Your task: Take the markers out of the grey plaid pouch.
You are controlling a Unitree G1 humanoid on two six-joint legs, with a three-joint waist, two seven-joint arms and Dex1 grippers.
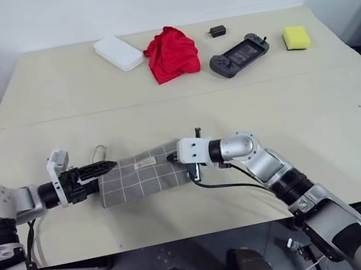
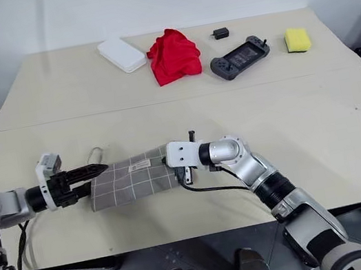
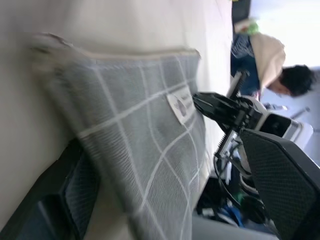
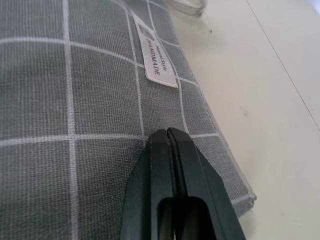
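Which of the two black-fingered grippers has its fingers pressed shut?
The right gripper: its fingers meet tip to tip on the grey plaid fabric pouch. The left gripper, at the pouch's other end, stands open.

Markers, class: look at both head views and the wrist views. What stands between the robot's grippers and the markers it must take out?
The grey plaid pouch itself. No marker is visible; its fabric covers whatever is inside. The right gripper is shut against the cloth at one end, and the left gripper is open at the other end, by the cord loop.
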